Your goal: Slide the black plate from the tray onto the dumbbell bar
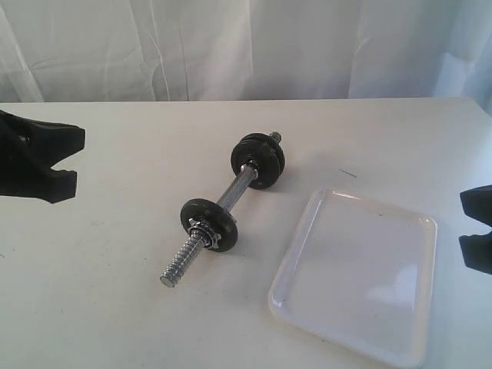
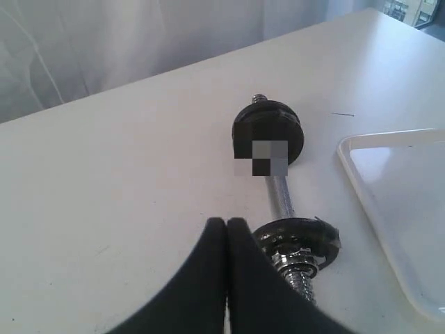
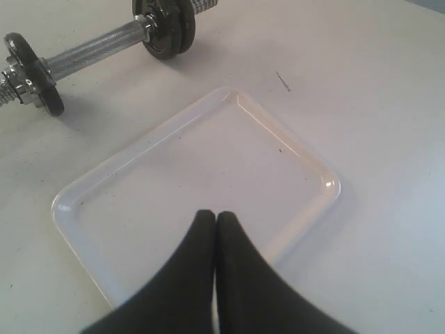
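Observation:
The dumbbell bar lies slantwise in the middle of the table, also in the left wrist view and the right wrist view. Its far end carries two black discs side by side. One black disc with a silver nut sits near the threaded front end. The white tray at the front right holds nothing, and no loose black plate shows anywhere. My left gripper is shut and empty, short of the bar's near disc. Over the tray, my right gripper is shut and empty.
White curtains hang behind the white table. A small dark mark lies on the table beyond the tray. The left arm's black body sits at the left edge, the right arm's at the right edge.

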`<move>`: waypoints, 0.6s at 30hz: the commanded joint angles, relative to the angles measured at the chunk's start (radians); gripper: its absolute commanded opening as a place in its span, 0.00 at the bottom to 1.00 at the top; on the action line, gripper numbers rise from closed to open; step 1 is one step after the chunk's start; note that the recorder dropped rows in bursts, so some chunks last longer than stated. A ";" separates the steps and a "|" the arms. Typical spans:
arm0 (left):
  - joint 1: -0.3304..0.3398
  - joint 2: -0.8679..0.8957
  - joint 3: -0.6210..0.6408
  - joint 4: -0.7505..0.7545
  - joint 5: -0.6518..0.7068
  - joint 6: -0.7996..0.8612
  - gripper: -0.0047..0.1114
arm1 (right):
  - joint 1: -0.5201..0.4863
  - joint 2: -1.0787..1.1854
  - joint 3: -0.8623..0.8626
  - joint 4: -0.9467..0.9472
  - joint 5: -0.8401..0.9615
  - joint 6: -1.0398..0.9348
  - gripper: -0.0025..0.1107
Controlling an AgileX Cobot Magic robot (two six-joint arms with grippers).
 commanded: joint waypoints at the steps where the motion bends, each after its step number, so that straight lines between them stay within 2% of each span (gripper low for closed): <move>1: 0.003 -0.033 0.025 0.027 -0.005 0.093 0.04 | -0.002 -0.003 0.004 -0.001 -0.013 0.002 0.02; 10: 0.107 -0.324 0.228 0.018 0.001 -0.061 0.04 | -0.002 -0.003 0.004 0.001 -0.014 0.002 0.02; 13: 0.174 -0.404 0.301 0.018 0.006 -0.101 0.04 | -0.002 -0.003 0.004 0.001 -0.014 0.002 0.02; 18: 0.326 -0.511 0.424 0.052 0.010 -0.217 0.04 | -0.002 -0.003 0.004 0.001 -0.014 0.002 0.02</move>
